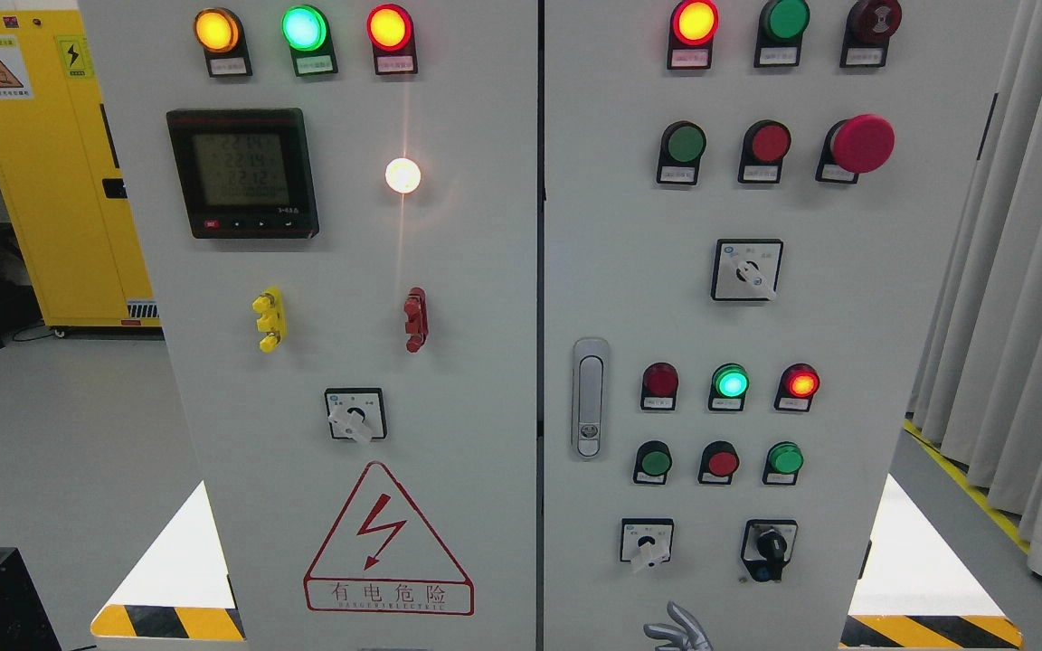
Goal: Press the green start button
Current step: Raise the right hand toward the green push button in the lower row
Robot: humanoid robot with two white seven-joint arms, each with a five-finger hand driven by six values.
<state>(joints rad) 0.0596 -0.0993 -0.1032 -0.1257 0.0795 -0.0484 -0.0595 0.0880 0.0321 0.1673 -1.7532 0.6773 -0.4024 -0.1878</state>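
At the bottom edge of the head view, right of the middle, a silver robot hand (pixel 677 629) shows only its fingertips, which look spread and hold nothing. The arm behind it is out of frame, so it cannot be assigned to left or right with certainty.

The right door of the control cabinet (pixel 919 298) carries several green buttons. The upper green button (pixel 685 143) sits in the row with a red button (pixel 769 142) and the red mushroom stop (pixel 862 143). Lower down, a green button (pixel 655 461) heads a row with a second red button (pixel 720 463) and another green one (pixel 785 458). The labels are too small to read, so which button is the start control cannot be confirmed.

Every candidate lies above the hand on the vertical panel. The lower left green button is nearest, almost directly above the fingertips, with a white selector switch (pixel 647 542) between them. The upper button is well apart, far higher.

The coming move therefore calls for a lift upward, then a push into the panel face, clear of the selector knob and the adjacent red button.
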